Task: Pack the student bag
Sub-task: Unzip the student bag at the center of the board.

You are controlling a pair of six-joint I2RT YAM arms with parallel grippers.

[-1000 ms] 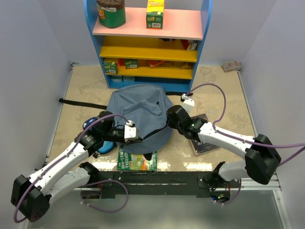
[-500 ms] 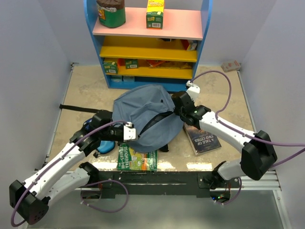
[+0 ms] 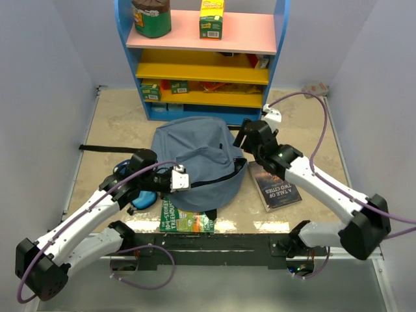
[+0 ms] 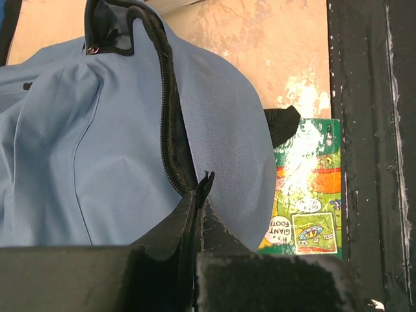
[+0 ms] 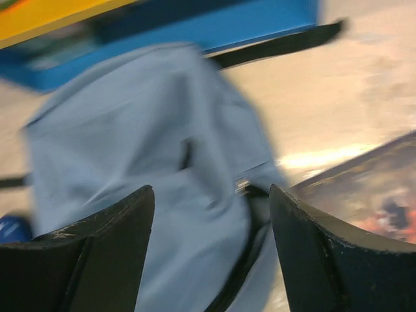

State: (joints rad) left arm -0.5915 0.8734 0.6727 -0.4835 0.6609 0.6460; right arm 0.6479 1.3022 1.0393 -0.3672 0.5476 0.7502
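Note:
The student bag (image 3: pixel 195 156), soft grey-blue fabric, lies slumped in the middle of the table with its zipper mouth facing the near right. My left gripper (image 3: pixel 187 184) is shut on the bag's zipper edge at its near left; in the left wrist view the gripper (image 4: pixel 198 198) pinches the black zipper tape of the bag (image 4: pixel 97 149). My right gripper (image 3: pixel 242 135) hangs open just over the bag's far right edge. In the right wrist view its gripper (image 5: pixel 211 221) holds nothing, and the bag (image 5: pixel 149 149) lies below, blurred.
A green comic book (image 3: pixel 187 218) lies partly under the bag's near edge. A dark book (image 3: pixel 276 185) lies to the right. A blue pencil case (image 3: pixel 140 195) sits under my left arm. The blue shelf unit (image 3: pixel 201 65) stands close behind. A black rail (image 4: pixel 370 130) borders the near edge.
My right gripper has opened, let go of the bag's edge and drawn back to the far right. The bag has sagged flatter. My left gripper keeps its hold.

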